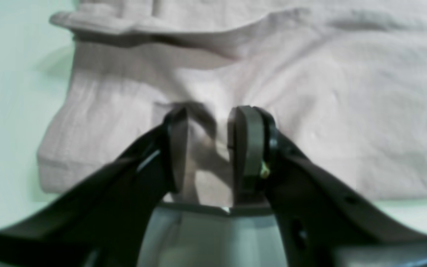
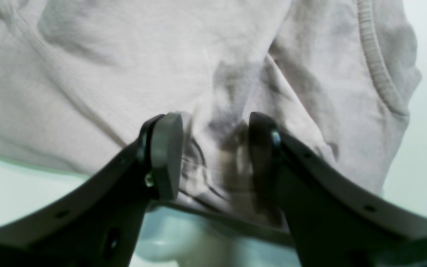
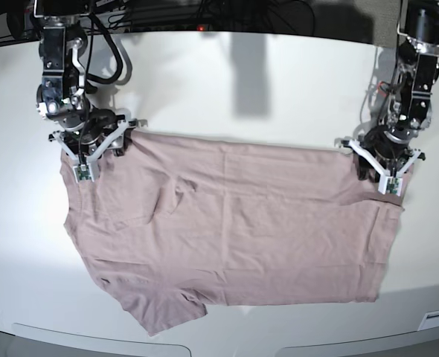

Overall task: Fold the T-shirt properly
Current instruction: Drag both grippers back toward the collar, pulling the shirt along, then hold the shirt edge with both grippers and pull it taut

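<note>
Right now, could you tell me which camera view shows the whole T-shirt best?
The base view: the T-shirt lies spread across the table, every edge visible. The left wrist view shows cloth between the left gripper's fingers; the right wrist view shows bunched fabric between the right gripper's fingers.

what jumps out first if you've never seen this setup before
The big pink-mauve T-shirt spread across the middle of the white table grabs the eye first, one sleeve sticking out at its near left corner in the base view. Next come the two arms at its far edge: the right gripper on the shirt's far left corner and the left gripper on its far right corner. In each wrist view, cloth is bunched between the fingers.
</note>
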`<state>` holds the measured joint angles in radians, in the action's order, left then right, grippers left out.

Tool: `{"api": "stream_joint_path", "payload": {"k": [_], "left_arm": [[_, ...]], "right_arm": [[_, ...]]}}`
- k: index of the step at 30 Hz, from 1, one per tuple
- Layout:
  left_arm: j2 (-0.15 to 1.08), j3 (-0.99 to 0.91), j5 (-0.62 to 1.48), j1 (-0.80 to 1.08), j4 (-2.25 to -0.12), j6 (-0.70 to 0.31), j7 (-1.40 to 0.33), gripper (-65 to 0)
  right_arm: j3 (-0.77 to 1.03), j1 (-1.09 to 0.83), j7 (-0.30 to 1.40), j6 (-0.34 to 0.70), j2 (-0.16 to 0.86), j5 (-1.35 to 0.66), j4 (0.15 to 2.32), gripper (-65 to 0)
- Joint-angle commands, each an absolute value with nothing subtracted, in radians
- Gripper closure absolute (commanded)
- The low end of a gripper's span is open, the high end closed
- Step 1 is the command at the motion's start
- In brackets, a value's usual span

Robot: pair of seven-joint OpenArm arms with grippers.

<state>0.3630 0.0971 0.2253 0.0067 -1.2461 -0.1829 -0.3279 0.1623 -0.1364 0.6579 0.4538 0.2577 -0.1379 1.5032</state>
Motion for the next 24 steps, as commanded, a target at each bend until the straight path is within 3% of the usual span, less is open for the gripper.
{"api": "stream_joint_path", "payload": {"k": [1,12,24], "left_arm": [[0.372,0.083,0.21,0.028,-1.261,-0.187,-0.393,-21.7],[0.372,-0.135,0.211,0.187,-1.293,-0.188,-0.361,-21.7],[0.371,-0.145,0.206,0.307,-1.437,-0.187,-0.382,-21.7]], "right_arm": [[0.164,-0.145,0.674,0.456,0.266,-0.135,1.515,-29.3],[0.164,-0.276,0.663,0.456,0.266,-0.136,1.539,-29.3],[0.165,-0.485,0.674,0.437,0.266,-0.131,1.783,-29.3]]}}
